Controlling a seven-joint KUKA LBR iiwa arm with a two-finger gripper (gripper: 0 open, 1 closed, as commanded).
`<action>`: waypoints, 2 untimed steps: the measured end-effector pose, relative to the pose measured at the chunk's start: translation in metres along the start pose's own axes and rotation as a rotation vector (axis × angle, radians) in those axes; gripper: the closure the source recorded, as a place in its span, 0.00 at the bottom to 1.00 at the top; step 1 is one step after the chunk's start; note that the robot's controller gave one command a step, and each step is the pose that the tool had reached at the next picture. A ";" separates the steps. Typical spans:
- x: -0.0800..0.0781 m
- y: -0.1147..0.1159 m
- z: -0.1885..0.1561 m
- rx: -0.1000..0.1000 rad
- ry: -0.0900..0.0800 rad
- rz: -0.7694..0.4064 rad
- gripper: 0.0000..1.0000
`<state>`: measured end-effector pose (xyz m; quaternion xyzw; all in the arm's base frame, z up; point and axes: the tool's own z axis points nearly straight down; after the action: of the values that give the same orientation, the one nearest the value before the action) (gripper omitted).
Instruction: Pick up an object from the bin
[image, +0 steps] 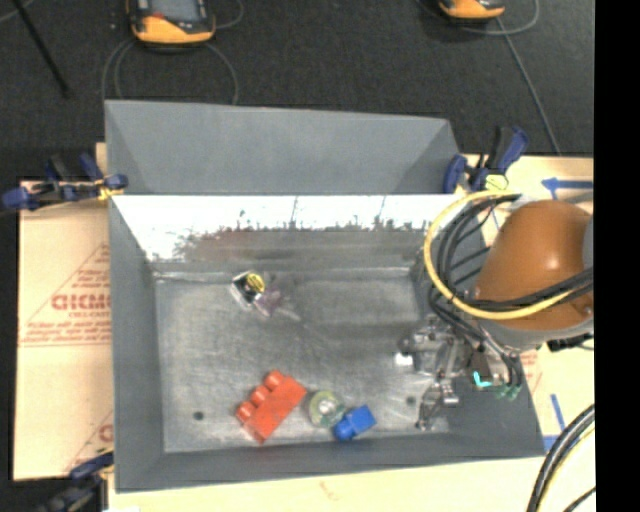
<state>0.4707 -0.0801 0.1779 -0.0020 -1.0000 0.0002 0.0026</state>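
The claw (432, 404) hangs low at the right end of the bin (135, 330), close to the front right corner, below the arm's orange cover (535, 262) and its loops of cable (447, 262). Whether it is released or clenched cannot be told, and nothing can be made out in its grasp. The thing nearest to it is a small blue block (353, 423), lying on the floor near the front wall, to the left of the claw and slightly nearer the front, with bare floor between the two. The block's long axis is tilted, its right end a little farther from the front wall than its left end, so it points roughly toward the claw. Touching or just beside its left end sits a round, pale greenish disc (323, 407). Left of the disc lies a red toy brick (270, 405), the largest thing here, its long axis slanting the same way as the blue block's. Well apart from these, near the back left of the floor, lies a small trinket (251, 289) of white, yellow and purple.
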 end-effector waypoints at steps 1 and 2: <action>-0.030 0.051 0.105 0.005 -0.013 -0.134 0.00; -0.030 0.051 0.103 0.004 -0.015 -0.133 1.00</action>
<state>0.5006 -0.0291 0.0751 0.0643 -0.9979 0.0020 -0.0048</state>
